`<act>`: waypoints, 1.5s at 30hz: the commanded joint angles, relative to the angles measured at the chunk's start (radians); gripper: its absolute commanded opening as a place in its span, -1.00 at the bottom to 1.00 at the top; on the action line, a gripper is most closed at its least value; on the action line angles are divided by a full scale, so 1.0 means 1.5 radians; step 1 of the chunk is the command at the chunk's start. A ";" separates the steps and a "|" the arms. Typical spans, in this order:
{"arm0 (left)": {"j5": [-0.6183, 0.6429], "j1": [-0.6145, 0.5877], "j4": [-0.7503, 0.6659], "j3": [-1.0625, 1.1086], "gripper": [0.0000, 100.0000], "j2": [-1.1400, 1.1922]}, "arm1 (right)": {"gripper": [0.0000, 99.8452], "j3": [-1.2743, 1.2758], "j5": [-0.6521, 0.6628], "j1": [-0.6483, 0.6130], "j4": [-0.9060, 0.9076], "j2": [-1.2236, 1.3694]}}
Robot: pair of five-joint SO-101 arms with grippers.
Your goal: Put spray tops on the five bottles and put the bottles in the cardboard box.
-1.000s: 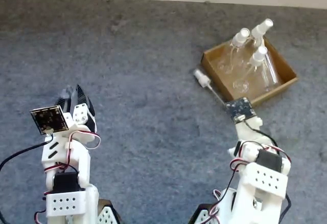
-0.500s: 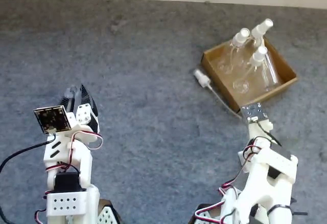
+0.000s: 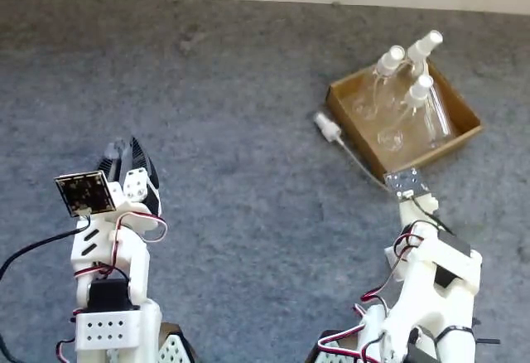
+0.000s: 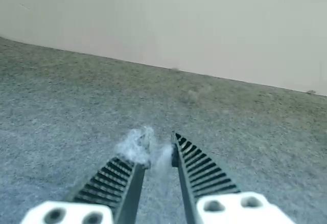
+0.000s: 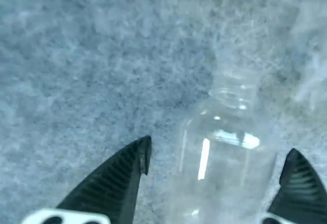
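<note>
Grey carpeted table (image 3: 232,89), loose spray top (image 3: 329,128) beside cardboard box (image 3: 439,154)

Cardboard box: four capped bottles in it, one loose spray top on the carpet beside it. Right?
No. The high view shows three capped bottles in the cardboard box, not four. One loose spray top does lie on the carpet beside it.

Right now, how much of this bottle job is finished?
Three capped bottles already sit in the cardboard box. The right gripper is open around an uncapped bottle on the carpet. One loose spray top lies beside the box. Left to do: cap that bottle and one more, and box both.
</note>
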 commanded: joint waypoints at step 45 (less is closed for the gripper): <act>-0.005 0.201 0.084 0.016 -0.93 -0.010 | -0.74 -0.259 -0.327 -0.224 0.342 -0.310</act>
